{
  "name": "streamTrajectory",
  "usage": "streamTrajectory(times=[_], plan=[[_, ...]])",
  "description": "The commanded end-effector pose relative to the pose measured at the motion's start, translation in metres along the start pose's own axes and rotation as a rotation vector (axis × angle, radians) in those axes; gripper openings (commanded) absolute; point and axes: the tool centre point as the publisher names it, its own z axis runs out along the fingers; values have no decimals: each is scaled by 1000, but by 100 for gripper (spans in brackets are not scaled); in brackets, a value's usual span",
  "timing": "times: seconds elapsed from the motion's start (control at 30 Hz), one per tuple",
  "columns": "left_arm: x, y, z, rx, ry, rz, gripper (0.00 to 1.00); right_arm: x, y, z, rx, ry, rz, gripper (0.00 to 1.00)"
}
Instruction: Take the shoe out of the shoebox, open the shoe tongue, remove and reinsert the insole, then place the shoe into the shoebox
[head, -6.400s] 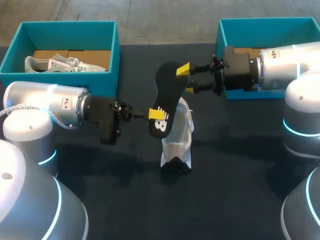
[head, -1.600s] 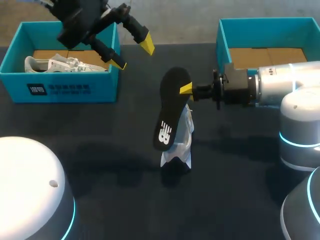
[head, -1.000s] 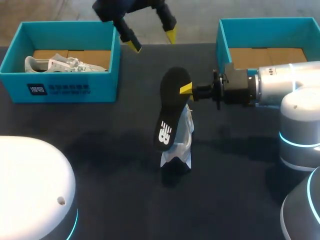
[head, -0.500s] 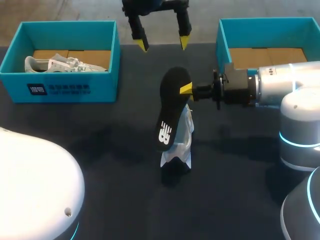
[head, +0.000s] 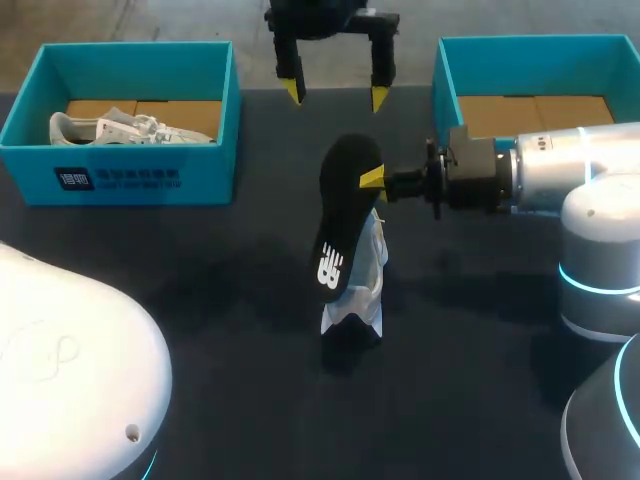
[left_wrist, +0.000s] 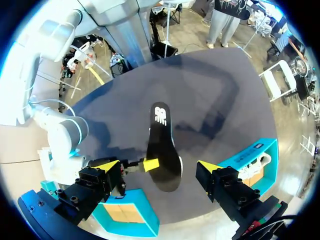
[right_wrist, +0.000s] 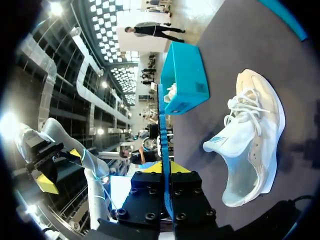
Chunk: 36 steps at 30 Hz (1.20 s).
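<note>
A black insole (head: 345, 215) is held flat over the middle of the table, with my right gripper (head: 372, 180) shut on its edge. In the right wrist view the insole (right_wrist: 162, 140) shows edge-on between the fingers of that gripper (right_wrist: 164, 172). The white shoe (head: 360, 290) lies on the table just under the insole and shows on its side (right_wrist: 252, 145) ahead of the right gripper. My left gripper (head: 337, 95) hangs open high above the table's far edge, pointing down. From there it (left_wrist: 159, 166) looks down on the insole (left_wrist: 162, 145).
A teal shoebox (head: 140, 180) at the far left holds a second white shoe (head: 120, 128). Another teal shoebox (head: 445, 70) at the far right shows only its cardboard floor. The table top (head: 200, 300) is dark.
My left gripper has swung to the right along the far side of the table and turned to point down, having opened. The right arm, insole and shoe have not moved.
</note>
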Motion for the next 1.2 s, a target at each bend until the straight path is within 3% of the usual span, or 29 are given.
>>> streamTrajectory(times=[0.03,0.33,0.57,0.73,1.2], plan=[[10,-10,4,-77,-133,-13,100,0,0,2,-2,0,0,0],[36,-31,2,-214,-504,-30,100,0,0,2,-2,0,0,0],[54,-38,7,-329,-844,-27,100,0,0,2,-2,0,0,0],[59,-41,13,-388,-1028,-15,100,0,0,2,-2,0,0,0],[66,-34,21,-471,-1382,-13,100,0,0,2,-2,0,0,0]])
